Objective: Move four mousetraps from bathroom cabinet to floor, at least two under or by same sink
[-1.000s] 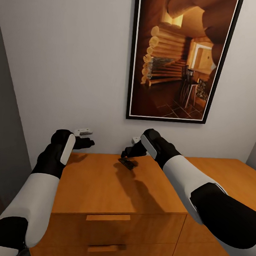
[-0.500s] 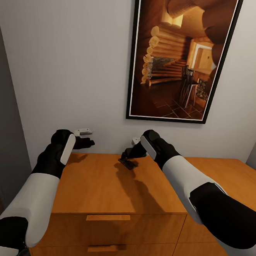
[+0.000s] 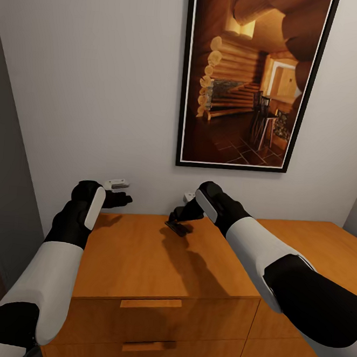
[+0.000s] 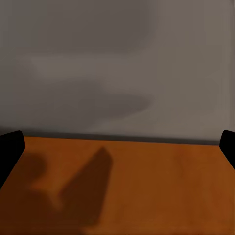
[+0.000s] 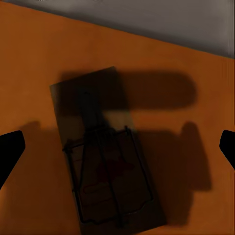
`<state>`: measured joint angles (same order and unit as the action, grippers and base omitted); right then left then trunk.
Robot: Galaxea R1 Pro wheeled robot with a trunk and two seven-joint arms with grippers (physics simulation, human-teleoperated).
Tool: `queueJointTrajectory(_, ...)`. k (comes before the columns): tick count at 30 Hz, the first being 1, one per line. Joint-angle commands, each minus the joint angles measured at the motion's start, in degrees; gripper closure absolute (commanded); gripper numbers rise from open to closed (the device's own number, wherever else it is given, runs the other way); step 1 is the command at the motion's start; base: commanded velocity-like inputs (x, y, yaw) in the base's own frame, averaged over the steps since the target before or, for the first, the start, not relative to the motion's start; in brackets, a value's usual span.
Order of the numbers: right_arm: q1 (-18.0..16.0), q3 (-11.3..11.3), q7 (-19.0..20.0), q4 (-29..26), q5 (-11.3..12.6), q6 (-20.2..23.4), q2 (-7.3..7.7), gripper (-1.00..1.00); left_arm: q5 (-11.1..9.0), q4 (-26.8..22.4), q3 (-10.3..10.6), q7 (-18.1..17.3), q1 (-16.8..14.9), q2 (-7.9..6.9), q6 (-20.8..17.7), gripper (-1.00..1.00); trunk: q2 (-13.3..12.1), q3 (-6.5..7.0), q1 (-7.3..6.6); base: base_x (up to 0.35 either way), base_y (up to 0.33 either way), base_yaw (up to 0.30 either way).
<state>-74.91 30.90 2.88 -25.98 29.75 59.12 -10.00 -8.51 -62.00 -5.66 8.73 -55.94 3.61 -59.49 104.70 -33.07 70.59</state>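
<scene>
One mousetrap (image 3: 178, 228), a flat plate with dark spring wire, lies near the back edge of the orange-brown cabinet (image 3: 139, 256). In the right wrist view the mousetrap (image 5: 105, 156) rests in shadow on the cabinet top (image 5: 34, 73), showing its wire frame and a faint red mark. My right gripper (image 3: 178, 216) hovers just above it, open, one black fingertip on each side of the trap. Further left, my left gripper (image 3: 123, 199) is open over bare cabinet top (image 4: 161, 176) close to the wall, holding nothing.
A large framed picture (image 3: 252, 82) hangs on the white wall behind the cabinet. Two small white-grey parts of my grippers show against the wall just above the cabinet top. Drawer fronts with bar handles (image 3: 150, 304) face me. A grey wall (image 3: 4, 185) stands at the left.
My right gripper has edged slightly lower and closer over the mousetrap. The left arm and the trap have not moved.
</scene>
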Motion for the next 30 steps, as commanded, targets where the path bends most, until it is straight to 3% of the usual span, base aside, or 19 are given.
queueJointTrajectory(1, -0.1, 0.1, 0.3, 0.0, -0.4, 0.1, 0.0, -1.0, -0.6, 0.0, -0.1, 0.5, 0.0, 0.04, -0.2, -1.0, 0.0, -0.07, 0.0, 0.0, 0.0, 0.0)
queueJointTrajectory(30, 0.3, 0.3, -0.2, 2.9, -0.4, -1.1, 0.0, -1.0, -0.6, -0.1, -0.1, 0.5, 0.0, 0.01, -0.3, -1.0, 0.0, -0.07, 0.0, 0.0, 0.0, 0.0)
